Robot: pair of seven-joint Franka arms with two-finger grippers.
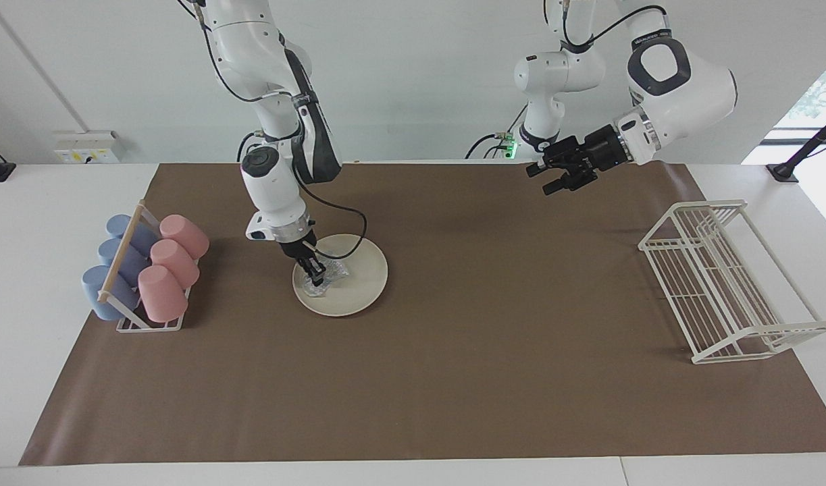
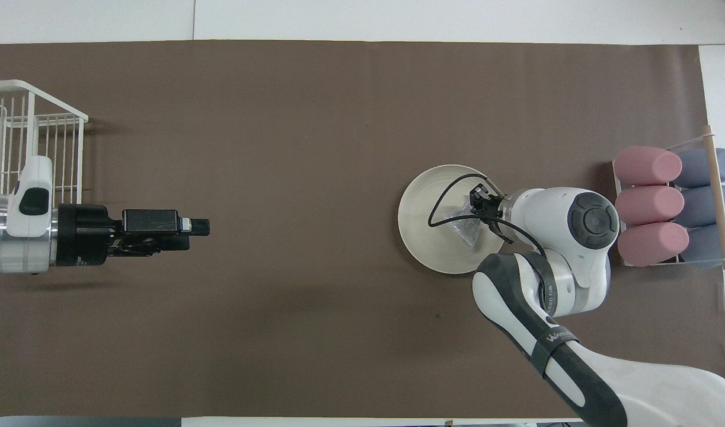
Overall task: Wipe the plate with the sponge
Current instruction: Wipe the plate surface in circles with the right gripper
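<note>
The plate (image 1: 348, 277) lies flat on the counter (image 1: 453, 351) near the cup rack (image 1: 146, 270), so the right end effector (image 1: 316, 275), clamped on the sponge (image 1: 328, 278), presses straight down, while the left end effector (image 1: 561, 177) waits wide open.

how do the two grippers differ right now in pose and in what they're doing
The right gripper points down onto the plate; the left gripper slants downward in the air over the brown mat.
The right gripper is shut on the sponge, pressing it to the plate; the left gripper is open, holds nothing and waits.
The right gripper works beside the cup rack; the left is toward the wire rack's end.
Both are black two-finger grippers on white arms.
</note>
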